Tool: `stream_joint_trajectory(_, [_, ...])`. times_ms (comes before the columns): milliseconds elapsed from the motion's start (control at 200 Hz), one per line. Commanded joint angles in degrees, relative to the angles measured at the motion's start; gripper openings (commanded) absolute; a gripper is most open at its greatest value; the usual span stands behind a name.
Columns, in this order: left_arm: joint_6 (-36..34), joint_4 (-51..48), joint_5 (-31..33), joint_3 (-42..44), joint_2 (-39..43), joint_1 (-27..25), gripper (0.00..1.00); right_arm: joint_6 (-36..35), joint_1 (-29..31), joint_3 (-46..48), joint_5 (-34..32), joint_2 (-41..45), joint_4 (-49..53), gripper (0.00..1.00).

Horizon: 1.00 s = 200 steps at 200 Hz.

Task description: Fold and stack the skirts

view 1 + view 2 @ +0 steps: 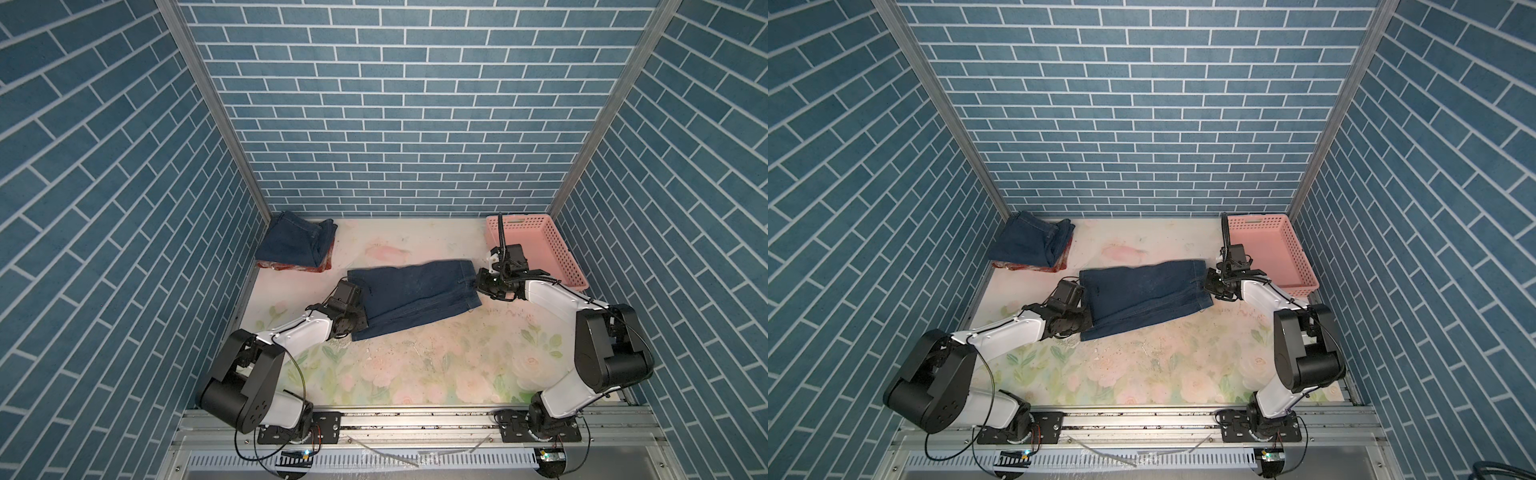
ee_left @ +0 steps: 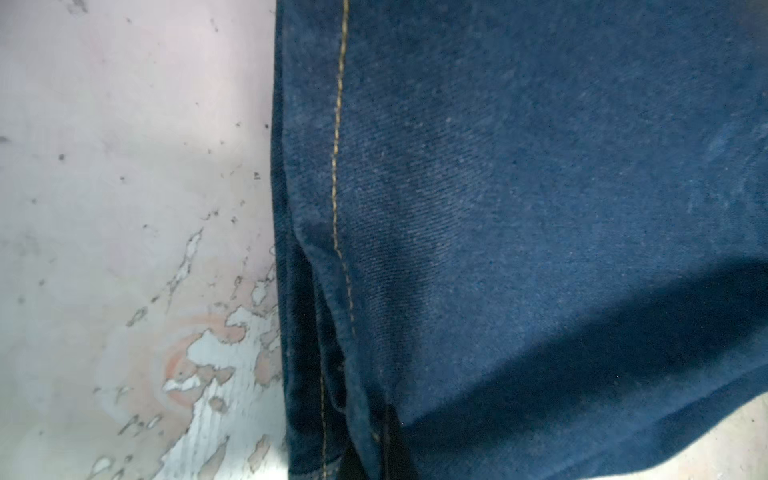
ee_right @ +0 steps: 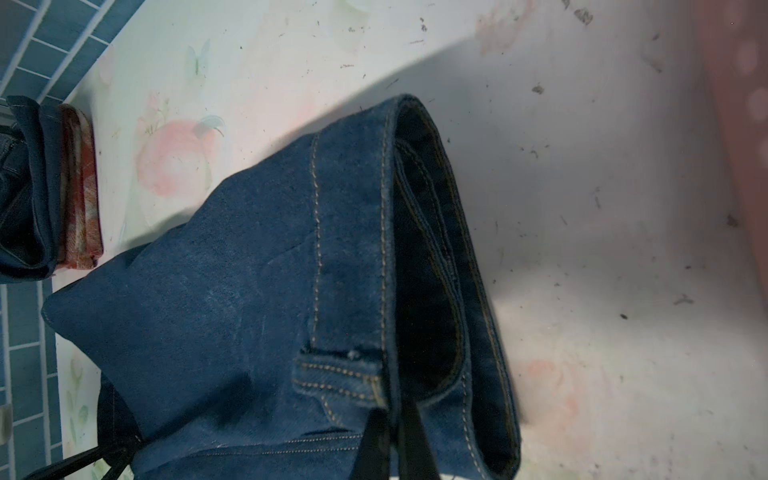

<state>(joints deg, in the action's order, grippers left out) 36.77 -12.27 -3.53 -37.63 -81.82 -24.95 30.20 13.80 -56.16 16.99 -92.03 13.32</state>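
Right claw (image 3: 394,432) on folded dark denim skirt (image 1: 415,291)

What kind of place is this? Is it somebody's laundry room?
Probably a robot test booth, not a home. The blue brick walls look like printed panels held by metal posts, two robot arms are bolted to a rail, and a denim skirt is spread over a flowered table.

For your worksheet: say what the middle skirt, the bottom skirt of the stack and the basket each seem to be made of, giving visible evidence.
Middle skirt: denim, matte; diagonal twill weave, tan stitching.
Bottom skirt: soft woven cloth, fibre unclear; rust-and-cream plaid, limp folds.
Basket: probably moulded plastic, smooth; pink, rigid walls with regular holes.
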Motion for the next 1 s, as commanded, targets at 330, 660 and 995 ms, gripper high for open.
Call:
stream_joint_trajectory(330, [-4.3,-13.0,6.7,-9.0,9.0,-0.2,0.05,-2.8,-0.3,-9.1,-3.1,4.9,7.2,0.0])
stream_joint_trajectory(660, [-1.1,-6.3,4.0,1.5,8.8,-0.4,0.04,-3.6,-0.3,-0.4,-3.9,8.1,6.8,0.0])
stream_joint_trajectory(995, [0.5,0.4,2.8,6.2,2.9,-1.1,0.1,-2.4,-0.2,8.0,-3.7,3.1,2.8,0.0])
